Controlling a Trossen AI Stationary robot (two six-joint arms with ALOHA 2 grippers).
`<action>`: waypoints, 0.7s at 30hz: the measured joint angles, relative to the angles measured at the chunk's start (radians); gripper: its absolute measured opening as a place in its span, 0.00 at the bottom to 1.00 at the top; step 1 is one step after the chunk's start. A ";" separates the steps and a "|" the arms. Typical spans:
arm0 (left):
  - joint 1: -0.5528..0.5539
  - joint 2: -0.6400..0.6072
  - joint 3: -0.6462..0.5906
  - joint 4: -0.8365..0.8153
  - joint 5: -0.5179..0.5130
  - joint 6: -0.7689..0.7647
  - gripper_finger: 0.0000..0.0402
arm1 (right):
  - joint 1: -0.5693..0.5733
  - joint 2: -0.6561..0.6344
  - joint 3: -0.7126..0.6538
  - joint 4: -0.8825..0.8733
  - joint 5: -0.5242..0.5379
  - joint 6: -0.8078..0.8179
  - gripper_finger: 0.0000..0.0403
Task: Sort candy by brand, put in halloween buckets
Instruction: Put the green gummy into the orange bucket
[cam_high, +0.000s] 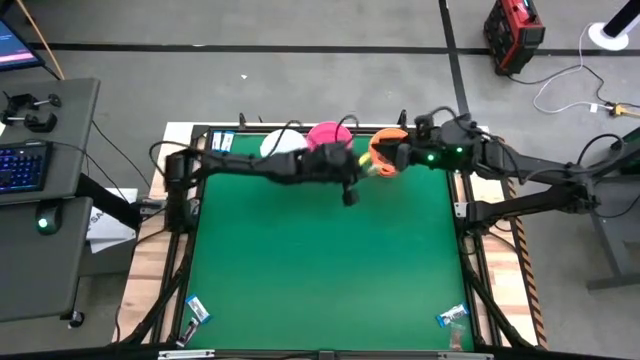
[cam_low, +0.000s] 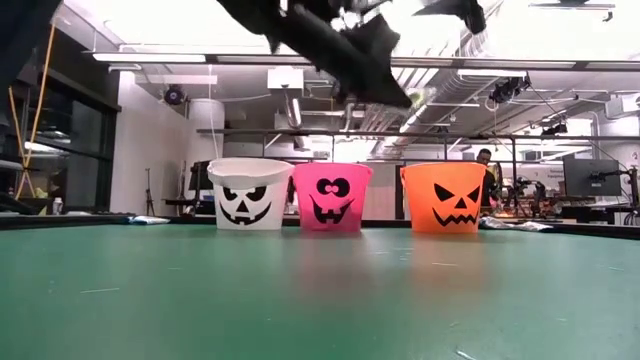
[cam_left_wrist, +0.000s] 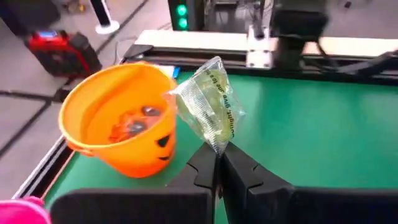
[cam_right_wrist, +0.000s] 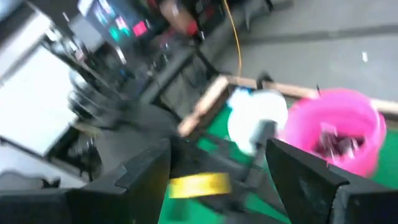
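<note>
Your left gripper (cam_left_wrist: 217, 169) is pinching a clear sweet (cam_left_wrist: 208, 107) by its lower corner, fingers pressed tight together, and holding it up just beside the orange bucket (cam_left_wrist: 115, 124). That bucket is already holding a few wrapped sweets on its floor. Three buckets are standing in a row along the table's far edge (cam_high: 300, 128): white (cam_low: 250, 194), pink (cam_low: 331, 197), orange. From above, your left arm is reaching across the white and pink ones, with the gripper hanging over the green mat between pink and orange. Your right gripper (cam_right_wrist: 217, 168) is moving with its fingers spread wide and nothing between them, over the far edge by the orange bucket, looking toward the pink one, which is carrying dark sweets (cam_right_wrist: 336, 142). Loose sweets are lying at the near left corner (cam_high: 197, 310) and near right corner (cam_high: 452, 318).
</note>
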 joint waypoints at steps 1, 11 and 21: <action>0.024 0.023 0.022 -0.004 0.023 -0.003 0.00 | 0.000 -0.003 0.000 0.030 0.020 -0.010 0.64; 0.141 0.236 0.251 0.031 0.089 -0.098 0.00 | -0.001 -0.013 0.000 0.287 0.103 -0.129 0.64; 0.146 0.302 0.310 0.055 0.087 -0.055 0.21 | -0.001 -0.012 0.000 0.289 0.145 -0.131 0.64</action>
